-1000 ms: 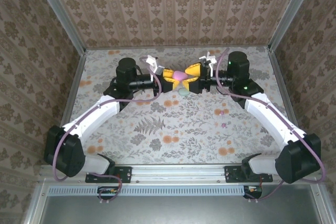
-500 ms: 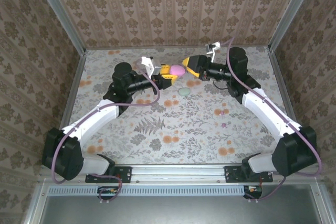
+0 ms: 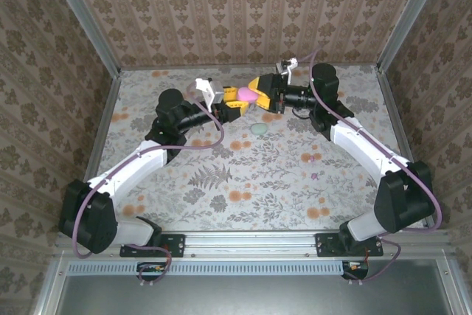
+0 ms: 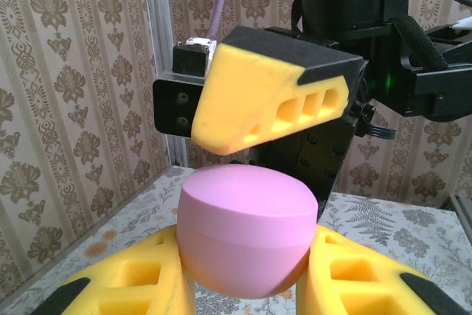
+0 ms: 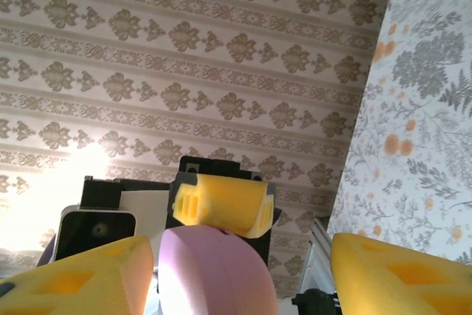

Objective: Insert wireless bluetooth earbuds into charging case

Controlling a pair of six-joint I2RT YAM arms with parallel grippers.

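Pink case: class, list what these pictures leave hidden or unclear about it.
- Left wrist: the left fingers cover the lower sides of the case.
- Right wrist: its lower part is cut off by the bottom edge.
- Top: it is too small to show any seam or opening; the specks on the table are too small to identify.

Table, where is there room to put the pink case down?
The biggest bare patch of table lies between left arm and right arm, nearer than the pale green object. Crowded: the far middle, where the left pincer holds the pink case and the right pincer straddles it.
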